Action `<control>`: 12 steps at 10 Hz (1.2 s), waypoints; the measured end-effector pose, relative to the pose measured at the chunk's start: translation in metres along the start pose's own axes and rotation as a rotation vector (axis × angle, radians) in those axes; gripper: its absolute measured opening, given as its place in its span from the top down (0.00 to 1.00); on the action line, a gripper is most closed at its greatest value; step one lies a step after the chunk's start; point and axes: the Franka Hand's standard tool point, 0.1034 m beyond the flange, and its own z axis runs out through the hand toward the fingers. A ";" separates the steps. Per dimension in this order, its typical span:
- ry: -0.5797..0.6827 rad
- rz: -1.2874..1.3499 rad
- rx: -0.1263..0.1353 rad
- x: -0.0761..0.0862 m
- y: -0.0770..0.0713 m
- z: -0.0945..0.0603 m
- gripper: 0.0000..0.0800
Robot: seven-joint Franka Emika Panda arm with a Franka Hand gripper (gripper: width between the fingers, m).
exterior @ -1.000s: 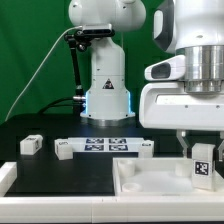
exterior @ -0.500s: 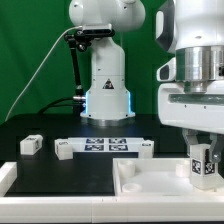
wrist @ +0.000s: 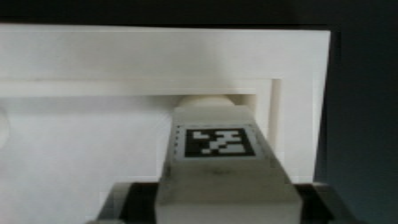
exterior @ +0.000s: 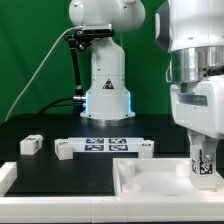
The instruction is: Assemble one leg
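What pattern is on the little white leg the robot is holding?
A black-and-white checkered square on the white leg. The wrist view shows it best.

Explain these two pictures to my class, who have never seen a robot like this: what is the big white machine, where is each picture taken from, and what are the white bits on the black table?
The white machine is a robot arm. One picture comes from a camera standing off the arm; the other from a camera on the arm's wrist, looking down past its gripper, a two-finger clamp.

The gripper is shut on the leg, a small white peg with a black-and-white square code that cameras can read. It holds the leg upright over the large white tray-like piece, at its corner on the exterior view's right.

On the black table lie the marker board, a flat white strip with several codes, and three more small white blocks, two on the exterior view's left and one at the marker board's right end. The tall white shape behind is the arm's base.
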 end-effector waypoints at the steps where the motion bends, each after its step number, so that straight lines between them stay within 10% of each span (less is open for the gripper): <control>1: 0.001 -0.039 0.000 0.000 0.000 0.000 0.45; 4: -0.002 -0.273 -0.007 -0.001 -0.001 -0.001 0.21; 12: 0.014 -1.224 -0.059 0.001 -0.005 0.004 0.19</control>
